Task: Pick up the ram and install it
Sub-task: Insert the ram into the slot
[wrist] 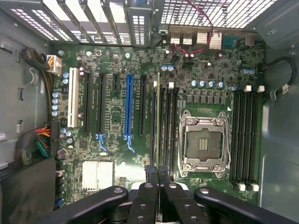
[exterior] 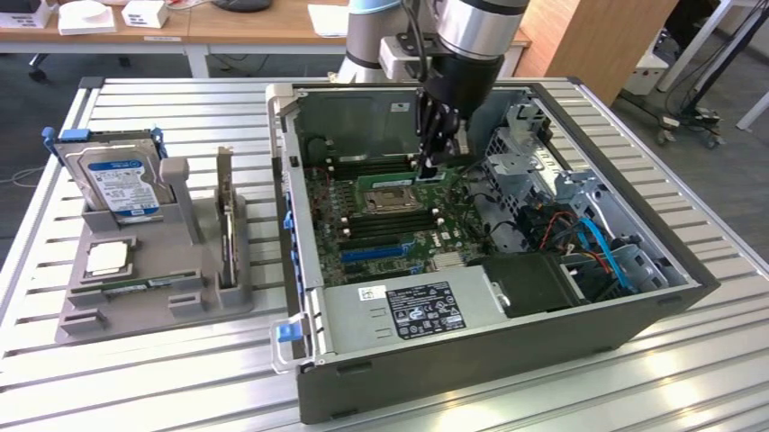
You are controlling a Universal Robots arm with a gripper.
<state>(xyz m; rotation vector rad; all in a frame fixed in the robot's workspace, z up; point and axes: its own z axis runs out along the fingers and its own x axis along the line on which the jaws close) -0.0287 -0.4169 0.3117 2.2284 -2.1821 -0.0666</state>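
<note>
Holding ram (wrist: 158, 126) edge-on over memory slots (wrist: 167, 126) just beside socket (wrist: 204, 140) | clamped in gripper (wrist: 157, 170), fingers together | risking jam or cracked board through tilt or off-slot push

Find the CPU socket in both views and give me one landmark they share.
Exterior view: the CPU socket sits mid-motherboard, toward the exterior view's left of the gripper tip and nearer the camera.
Wrist view: the CPU socket lies between two banks of black memory slots, just past the gripper.
Shared landmark: the long blue expansion slot.
</note>
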